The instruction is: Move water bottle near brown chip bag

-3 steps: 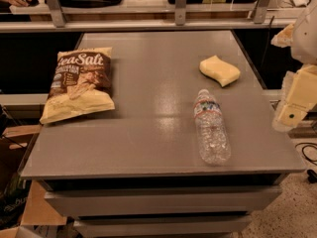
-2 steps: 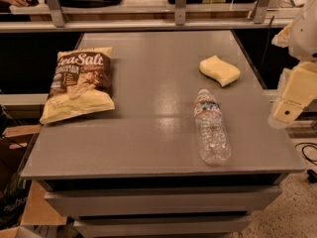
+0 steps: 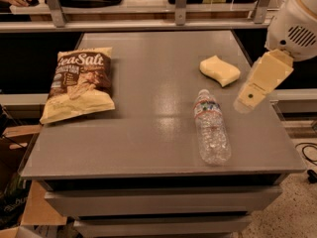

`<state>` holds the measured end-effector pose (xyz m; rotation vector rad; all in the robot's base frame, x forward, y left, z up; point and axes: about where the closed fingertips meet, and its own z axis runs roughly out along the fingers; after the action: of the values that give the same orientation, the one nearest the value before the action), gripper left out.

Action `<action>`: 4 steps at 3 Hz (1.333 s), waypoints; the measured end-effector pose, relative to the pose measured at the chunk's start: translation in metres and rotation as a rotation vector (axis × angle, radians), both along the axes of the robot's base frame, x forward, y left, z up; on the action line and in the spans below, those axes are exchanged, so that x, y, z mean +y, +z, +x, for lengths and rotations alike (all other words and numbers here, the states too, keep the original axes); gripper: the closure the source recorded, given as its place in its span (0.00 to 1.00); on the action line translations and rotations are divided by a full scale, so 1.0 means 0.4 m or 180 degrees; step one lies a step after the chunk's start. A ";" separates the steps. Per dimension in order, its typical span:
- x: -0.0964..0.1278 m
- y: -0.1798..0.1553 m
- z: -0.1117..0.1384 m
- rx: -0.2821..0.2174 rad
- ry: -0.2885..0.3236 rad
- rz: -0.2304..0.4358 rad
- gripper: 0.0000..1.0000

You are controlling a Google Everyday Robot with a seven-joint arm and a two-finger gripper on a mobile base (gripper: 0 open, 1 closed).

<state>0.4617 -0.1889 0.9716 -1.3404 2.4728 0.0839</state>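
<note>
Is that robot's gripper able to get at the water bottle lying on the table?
Probably yes: the gripper hangs just right of the water bottle, nothing lies between them, and the sponge sits farther back.

One water bottle (image 3: 212, 128), one brown chip bag (image 3: 79, 83) and one yellow sponge (image 3: 220, 70) are counted on the single worktop (image 3: 148, 138). One claw (image 3: 243, 102) is seen above its right edge, beside the sponge.

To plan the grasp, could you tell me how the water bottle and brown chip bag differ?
The water bottle is clear and narrow; the brown chip bag is opaque, dark brown and wider. The bottle lies right of centre; the bag lies at the left. Both lie flat on the grey table. The gripper hovers right of the bottle.
</note>
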 end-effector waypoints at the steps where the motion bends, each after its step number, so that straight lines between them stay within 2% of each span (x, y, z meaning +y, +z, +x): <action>1: 0.032 -0.043 0.009 0.0113 -0.0571 0.0442 0.00; 2: 0.040 -0.038 0.018 0.0127 -0.0799 0.0538 0.00; 3: 0.040 -0.038 0.018 0.0130 -0.0798 0.0534 0.00; 4: 0.053 -0.066 0.032 0.0236 -0.1003 0.0576 0.00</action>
<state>0.4743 -0.1676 0.9452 -0.8793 2.6323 0.2797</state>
